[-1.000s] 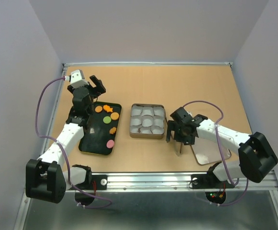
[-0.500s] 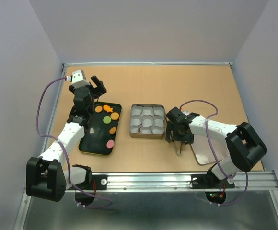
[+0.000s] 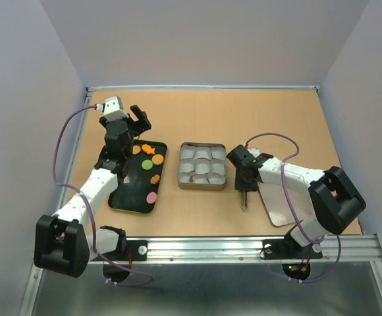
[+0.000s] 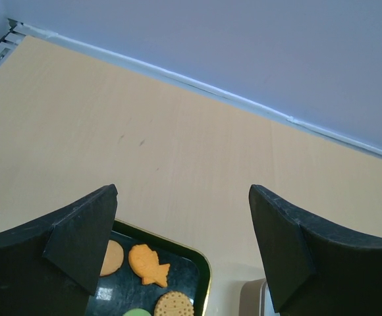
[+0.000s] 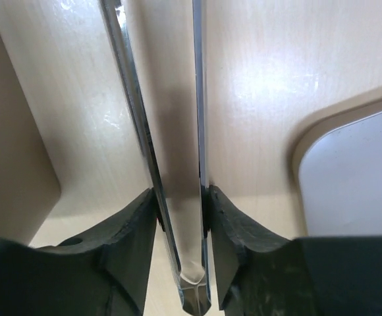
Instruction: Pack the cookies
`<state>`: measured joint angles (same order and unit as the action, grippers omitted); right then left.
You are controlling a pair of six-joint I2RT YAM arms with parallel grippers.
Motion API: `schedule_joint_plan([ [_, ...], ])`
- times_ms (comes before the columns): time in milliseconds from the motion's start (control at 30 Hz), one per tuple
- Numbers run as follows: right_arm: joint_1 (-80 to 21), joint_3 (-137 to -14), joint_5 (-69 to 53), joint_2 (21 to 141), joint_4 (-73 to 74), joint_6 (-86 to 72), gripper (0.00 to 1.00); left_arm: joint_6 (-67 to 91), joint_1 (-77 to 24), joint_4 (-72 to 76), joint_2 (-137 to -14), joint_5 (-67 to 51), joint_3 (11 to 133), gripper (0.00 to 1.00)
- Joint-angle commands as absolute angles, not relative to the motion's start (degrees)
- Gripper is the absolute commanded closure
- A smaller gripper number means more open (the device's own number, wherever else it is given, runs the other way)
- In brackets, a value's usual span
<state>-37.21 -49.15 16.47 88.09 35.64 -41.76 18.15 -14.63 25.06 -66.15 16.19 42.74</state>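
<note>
The right gripper [image 5: 181,204] is pinching a pair of metal tongs [image 5: 133,99], one finger pressing against each blade close to the joined end, while a narrow gap is showing between the blades farther out. The tongs are lying low over the table [image 5: 257,79], just left of a flat silvery lid [image 5: 355,184] and right of the tin [image 3: 203,186] of white paper cups [image 3: 204,158]. To do this pickup well, the squeeze should probably be firm enough to stop the tongs twisting yet light enough that the tips are not forced fully together, and the lift should go straight up, clear of the lid. The cookies [image 3: 149,162] are sitting on the dark tray [image 3: 126,197] left of the tin, well apart from the tongs. The left gripper [image 3: 138,118] is hanging wide open above the tray's far end, holding nothing. The tong tips are running out of the right wrist view, and from above the gripper is covering most of the tool. No cup is holding a cookie.
</note>
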Motion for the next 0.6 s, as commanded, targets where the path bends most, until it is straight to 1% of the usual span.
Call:
schedule_joint_plan([
  [0,-37.4,-50.8,20.4,84.0,38.8,-41.2,0.60,16.7,-16.6,27.6,-64.4,15.8,43.5,0.08],
  [167,-37.4,-56.4,23.6,78.7,45.5,-41.0,0.62,20.7,-17.7,27.0,-62.2,8.3,44.6,0.09],
  [300,-37.4,-67.3,25.0,76.2,50.5,-40.0,0.62,27.5,-19.9,26.5,-60.0,-1.7,44.6,0.09],
  [467,-37.4,-78.9,23.4,78.9,51.9,-38.6,0.62,28.7,-32.4,26.6,-58.4,-1.2,45.2,0.10],
  [567,-37.4,-83.9,22.1,79.3,51.9,-38.7,0.63,31.2,-36.2,29.0,-58.7,-4.7,45.3,0.10],
])
